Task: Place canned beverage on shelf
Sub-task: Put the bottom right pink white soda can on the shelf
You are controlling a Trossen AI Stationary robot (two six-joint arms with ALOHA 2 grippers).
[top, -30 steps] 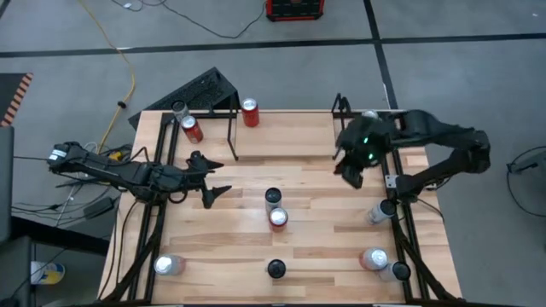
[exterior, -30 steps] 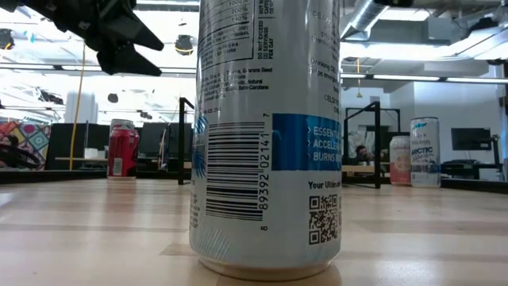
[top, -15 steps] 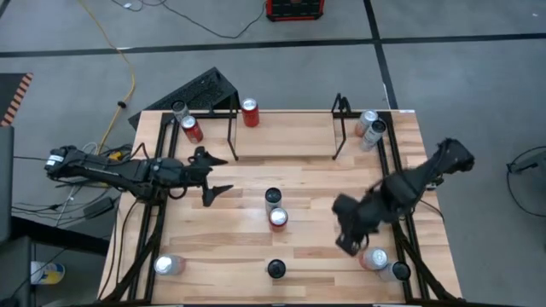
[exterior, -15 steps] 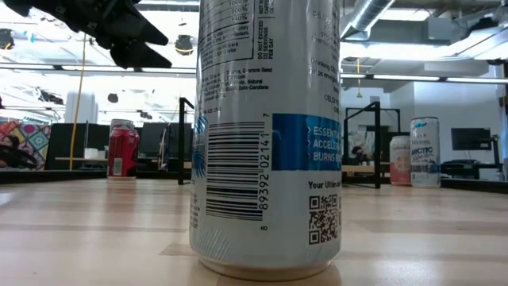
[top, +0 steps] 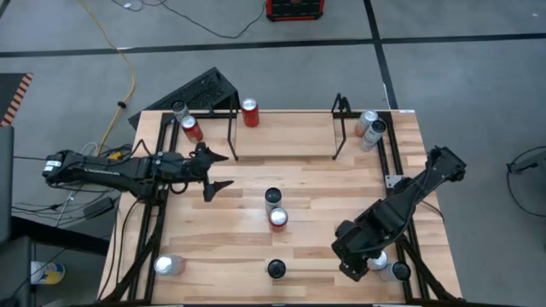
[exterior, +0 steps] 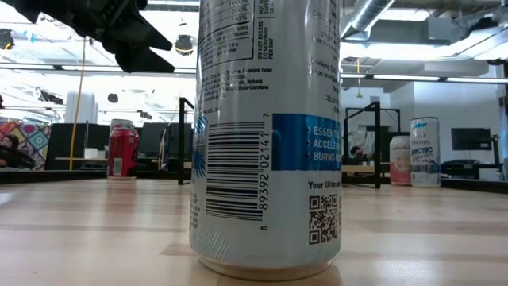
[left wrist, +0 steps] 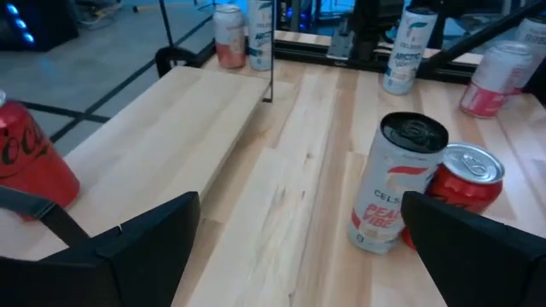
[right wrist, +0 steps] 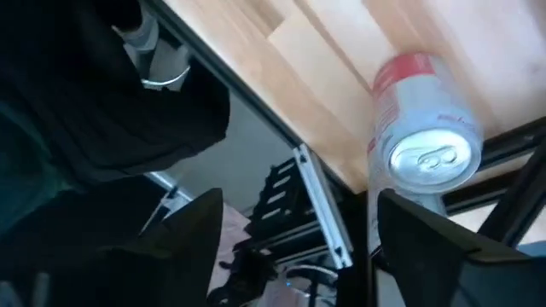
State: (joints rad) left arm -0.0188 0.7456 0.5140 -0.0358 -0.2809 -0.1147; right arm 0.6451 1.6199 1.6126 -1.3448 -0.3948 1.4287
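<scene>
The shelf (top: 232, 132), a black rod rack, stands at the table's far edge with a red can on it. A white-and-pink can (right wrist: 418, 128) stands upright at the near right corner (top: 376, 259). My right gripper (top: 352, 263) hangs just left of that can, pointing steeply down. Its fingers are open and the can shows beyond them in the right wrist view (right wrist: 299, 247). My left gripper (top: 223, 170) is open above the table's left half. It points toward a white can (left wrist: 397, 183) and a red can (left wrist: 465, 183) at mid-table.
A silver can (top: 397, 272) stands beside the pink one. A dark-topped can (exterior: 266, 135) stands at the near edge. Two cans (top: 371, 126) stand at the far right and red cans (top: 249, 112) (top: 192, 129) by the shelf's left end. Another can (top: 166, 265) stands near left.
My right gripper has swung from beside the shelf's right end toward the table's near right corner. It has sunk and turned about, and now points down beside the pink can. My left gripper has shifted slightly toward the far edge. No can has moved.
</scene>
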